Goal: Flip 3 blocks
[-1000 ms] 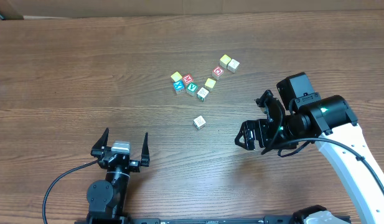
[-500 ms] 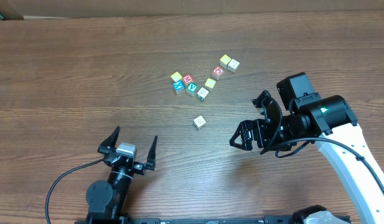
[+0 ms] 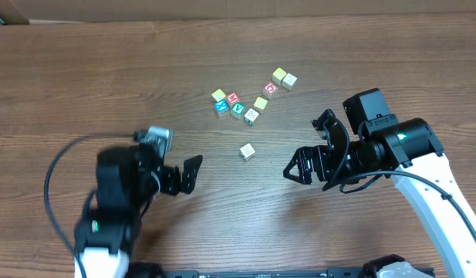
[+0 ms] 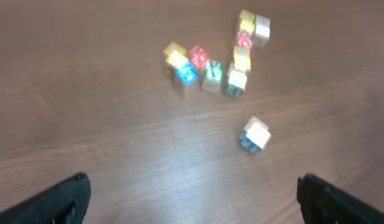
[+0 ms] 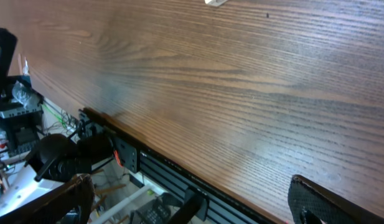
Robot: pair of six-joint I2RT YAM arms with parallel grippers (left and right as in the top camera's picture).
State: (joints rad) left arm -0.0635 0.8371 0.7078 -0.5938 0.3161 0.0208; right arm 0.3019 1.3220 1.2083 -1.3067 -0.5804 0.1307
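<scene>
The blocks lie in a loose cluster mid-table. A green-faced block (image 3: 238, 110) (image 4: 213, 70) has a pale block (image 3: 251, 116) (image 4: 236, 81) at its right. Another pale block (image 3: 248, 152) (image 4: 256, 134) sits alone nearer me, and a tan one (image 3: 289, 80) (image 4: 262, 28) lies at the far right of the cluster. My left gripper (image 3: 180, 174) (image 4: 198, 199) is open, left of the lone block and apart from it, motion-blurred. My right gripper (image 3: 303, 147) (image 5: 192, 202) is open to the right of that block, holding nothing.
Red (image 3: 233, 98), blue (image 3: 221, 107) and yellow (image 3: 219, 96) letter cubes sit among the cluster, with a red one (image 3: 270, 88) and yellow ones (image 3: 278, 75) further right. The right wrist view shows the table's front edge (image 5: 179, 165) with cables and gear below it.
My left arm has risen from the front edge and swung forward and right toward the blocks. My right gripper has drifted slightly left. No block has moved.
</scene>
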